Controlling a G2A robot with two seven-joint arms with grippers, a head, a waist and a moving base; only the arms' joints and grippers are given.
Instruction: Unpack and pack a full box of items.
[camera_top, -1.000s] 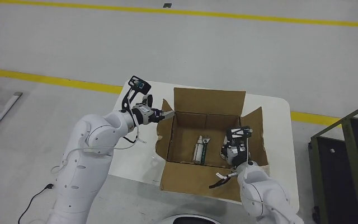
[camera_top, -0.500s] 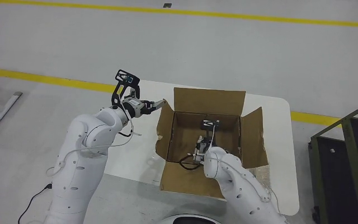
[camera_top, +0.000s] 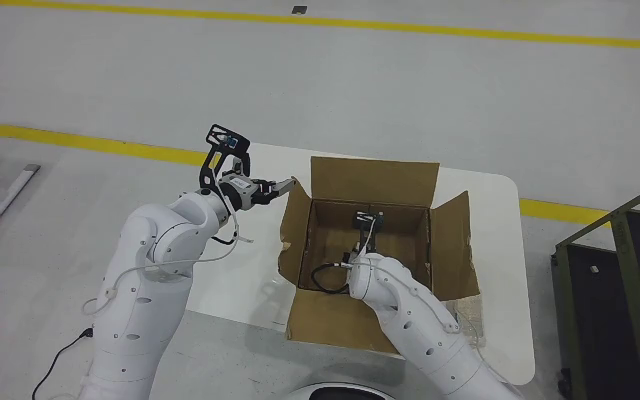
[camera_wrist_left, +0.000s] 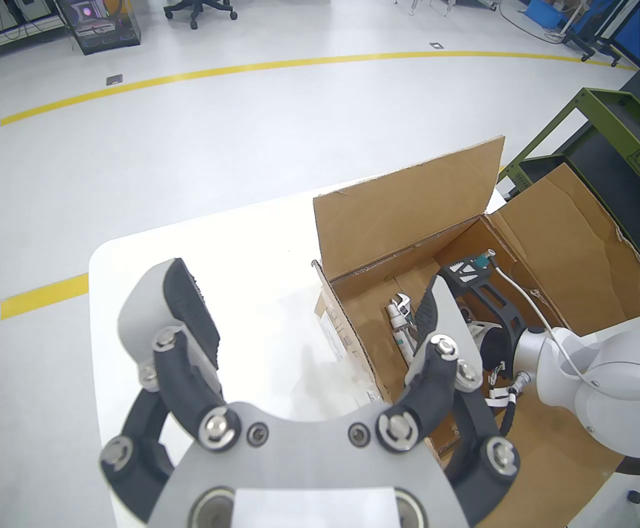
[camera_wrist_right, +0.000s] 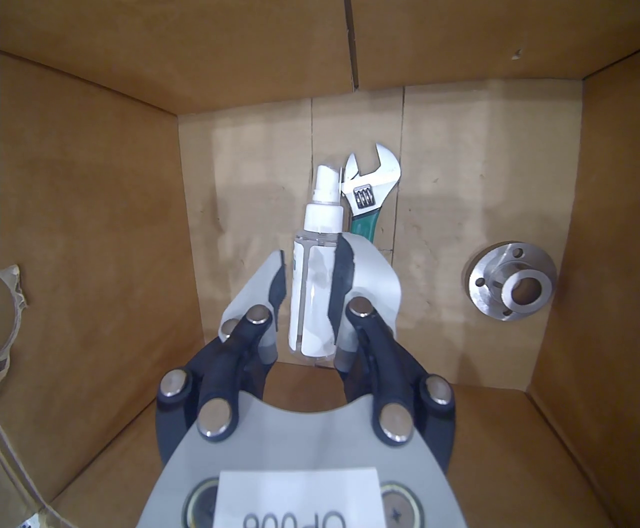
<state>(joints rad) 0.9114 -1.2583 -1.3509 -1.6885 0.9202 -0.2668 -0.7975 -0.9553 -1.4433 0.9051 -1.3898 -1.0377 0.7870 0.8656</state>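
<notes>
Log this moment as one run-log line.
right gripper: open, straddling spray bottle in box | left gripper: open, above table beside box | also in box: wrench, metal flange

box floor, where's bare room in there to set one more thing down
Widest bare patch: the far corner behind the flange, right of the wrench. Narrower strip between wrench and flange. Crowded mid-floor: wrench beside the bottle, right gripper straddling it.

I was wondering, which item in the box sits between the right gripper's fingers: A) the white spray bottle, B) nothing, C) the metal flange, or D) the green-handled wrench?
A: in the right wrist view the white spray bottle lies between the fingers of the right gripper; the wrench lies beside it and the flange lies apart.
</notes>
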